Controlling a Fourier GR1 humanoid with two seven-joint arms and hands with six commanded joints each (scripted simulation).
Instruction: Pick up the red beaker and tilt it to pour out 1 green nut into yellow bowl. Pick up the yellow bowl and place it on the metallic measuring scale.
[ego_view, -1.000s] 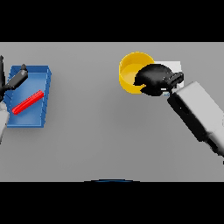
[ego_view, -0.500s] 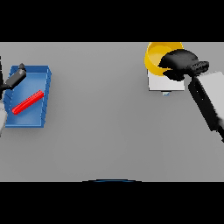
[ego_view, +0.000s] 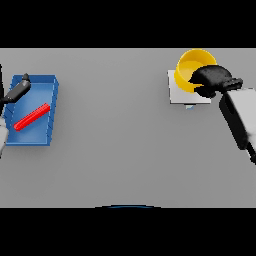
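The yellow bowl (ego_view: 191, 67) is at the far right, over the pale square measuring scale (ego_view: 178, 92); whether it rests on the scale or hangs just above it I cannot tell. My right hand (ego_view: 212, 80) grips the bowl's right rim with curled fingers. The red beaker (ego_view: 31, 117) lies on its side inside the blue tray (ego_view: 47, 115) at the far left. My left hand (ego_view: 17, 90) hovers over the tray's back left corner, fingers straight. No green nut is visible.
The blue tray sits near the table's left edge. My right forearm (ego_view: 239, 117) runs from the lower right up to the scale.
My right hand has carried the yellow bowl right and farther back, from mid-table to above the scale, then settled it lower over the plate. The left hand barely moved.
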